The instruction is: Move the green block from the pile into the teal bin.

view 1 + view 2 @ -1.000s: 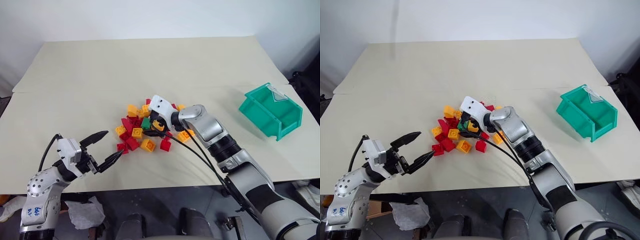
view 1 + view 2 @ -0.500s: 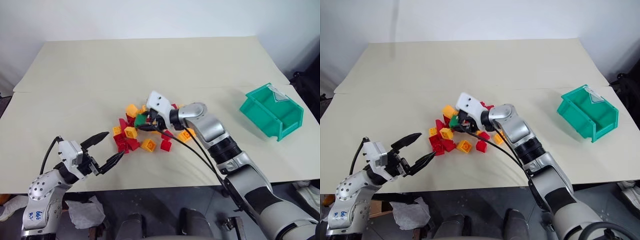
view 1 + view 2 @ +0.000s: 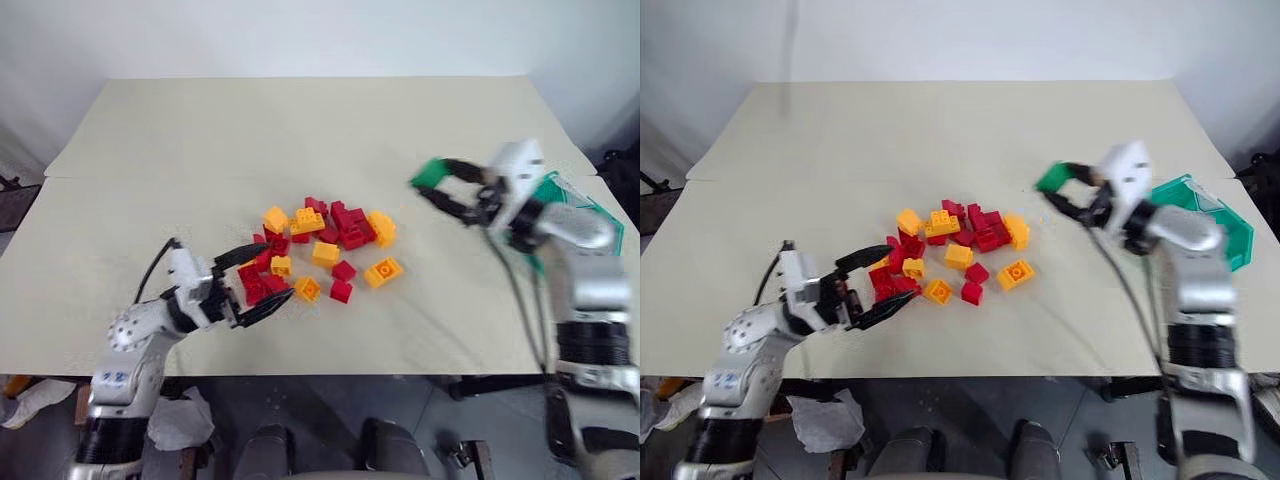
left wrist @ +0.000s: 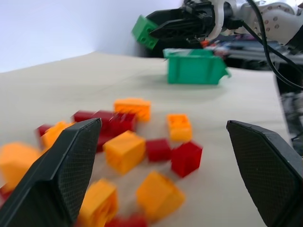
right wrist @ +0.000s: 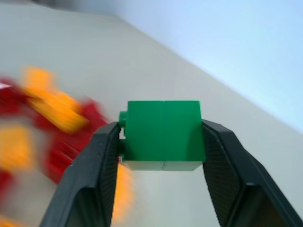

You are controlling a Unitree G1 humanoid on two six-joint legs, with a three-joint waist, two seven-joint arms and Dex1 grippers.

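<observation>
Our right pincer (image 3: 447,187) is clamped on the small green plastic brick (image 3: 428,176). The big teal plastic bin (image 3: 1225,219) sits to the right of it, away from the red and yellow-orange brick pile (image 3: 325,240). Our left pincer (image 3: 253,284) is spread apart by that pile.

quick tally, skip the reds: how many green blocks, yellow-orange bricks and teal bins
green block: 1
yellow-orange bricks: 7 that can be told apart
teal bin: 1
total: 9
</observation>
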